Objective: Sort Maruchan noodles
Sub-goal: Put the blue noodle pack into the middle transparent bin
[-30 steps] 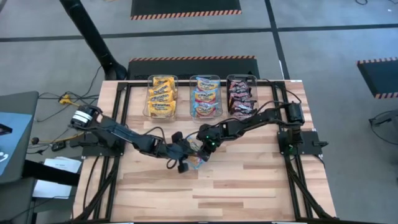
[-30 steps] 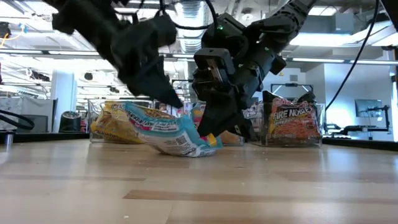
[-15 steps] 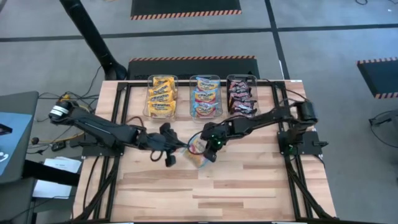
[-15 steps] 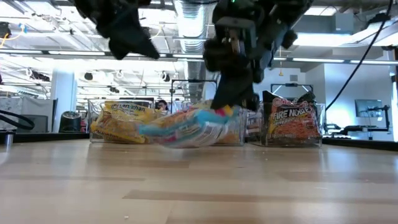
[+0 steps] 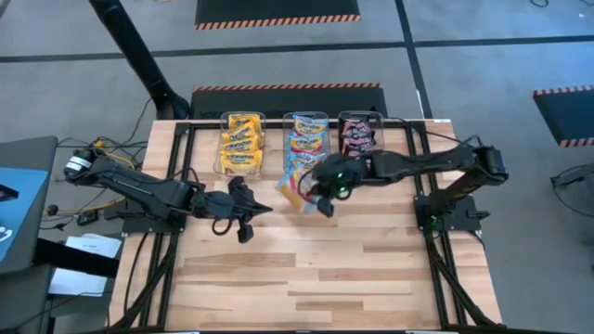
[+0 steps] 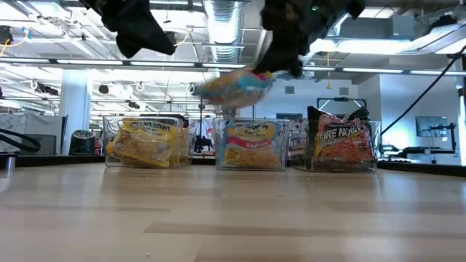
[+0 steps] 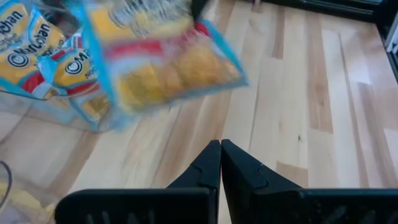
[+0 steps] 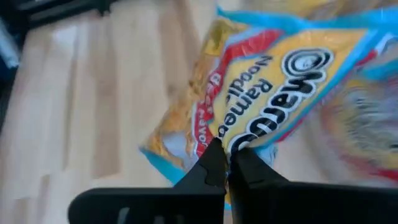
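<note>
A light blue and yellow Maruchan noodle packet hangs in the air in front of the bins, blurred in the low view. My right gripper is shut on it. My left gripper is shut on nothing, raised over the table left of the packet, and its closed fingers point toward the packet. Three clear bins stand along the far edge, one with yellow-orange packets, one with light blue packets and one with black-red packets. My right gripper pinches the packet between its two fingers at a blue-bordered edge. The fingers come from the table's right, slanting down. The packet reaches out beyond the fingertips toward the left, tilted and lifted clear of the table.
The bins stand in a row at the far side, close behind the lifted packet. A black frame runs along the table's left and right sides. Bare wooden tabletop lies toward the near edge.
My right gripper has risen and gone toward the far edge with the packet, rolling as it went. The packet lay on the table and now hangs clear, near the middle bin. My left gripper, still shut, has lifted away from the packet and drawn back toward the table's left.
</note>
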